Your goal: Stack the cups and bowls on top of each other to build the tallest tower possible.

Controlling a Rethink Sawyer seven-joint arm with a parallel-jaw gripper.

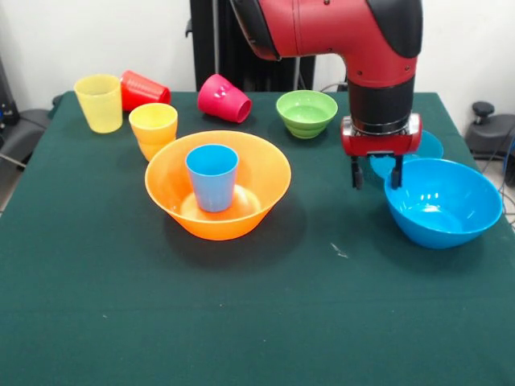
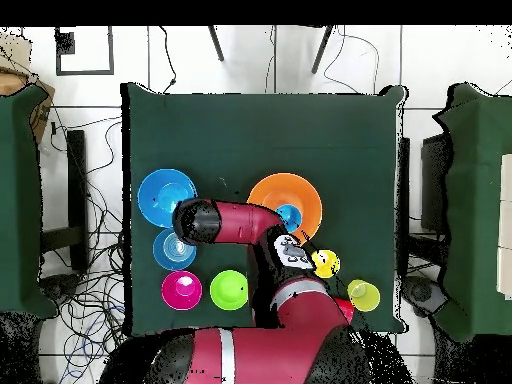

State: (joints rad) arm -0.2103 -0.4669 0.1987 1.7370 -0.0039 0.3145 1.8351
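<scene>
Front view, dark green surface (image 1: 257, 322):

- Large orange bowl (image 1: 218, 184): upright, left of centre. Holds the light blue cup (image 1: 212, 177), upright, mouth up, standing on the bowl's floor.
- Large blue bowl (image 1: 442, 202): upright at the right side, well apart from the orange bowl. Nothing visible inside.
- Small blue bowl (image 1: 426, 147): just behind the large blue bowl, mostly hidden by the arm and gripper.
- Green bowl (image 1: 306, 112): upright, far centre.
- Darker yellow cup (image 1: 154, 129): upright, just beyond the left rim of the large orange bowl.
- Yellow cup (image 1: 99, 102): upright, far left.
- Red cup (image 1: 145, 89): on its side, between the yellow cup and the pink cup.
- Pink cup (image 1: 224, 98): on its side, left of the green bowl.

Gripper (image 1: 376, 173): suspended from the red and black arm (image 1: 354, 40), pointing straight down, positioned over the left side of the large blue bowl's rim and in front of the small blue bowl. Fingers (image 1: 356, 172) spread apart, the large blue bowl's left rim between them. Contact with the small blue bowl cannot be determined.

Overhead view:

- Magenta bowl (image 2: 181, 289): upright beside the green bowl, near the robot's base; hidden in the front view.
- Large blue bowl, small blue bowl and magenta bowl arranged in a line along one side of the surface.
- Arm extended over the small blue bowl.

No item stacked beyond the light blue cup in the large orange bowl.
</scene>
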